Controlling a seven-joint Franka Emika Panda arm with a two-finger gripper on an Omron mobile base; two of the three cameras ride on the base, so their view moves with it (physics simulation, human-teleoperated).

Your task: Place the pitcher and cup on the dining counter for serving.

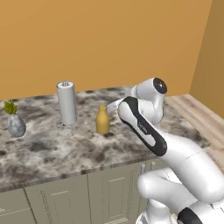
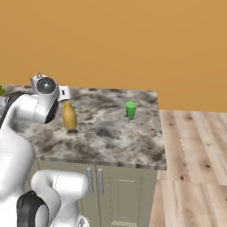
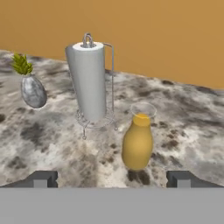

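Gripper [image 3: 111,178] fingers [image 3: 41,178] wide apart, nothing between them; tips sit just short of the pitcher [image 3: 137,142], clear of it. Pitcher upright on the dining counter [image 3: 52,140], free-standing. Paper towel roll [image 3: 89,81] in its wire holder just behind and to one side of the pitcher, not touching. Small grey vase with green sprig [image 3: 31,87] farther along the counter. Cup [image 2: 131,109] upright on the same counter, well apart from the pitcher, nearer the counter's end by the wood floor [image 2: 195,155].
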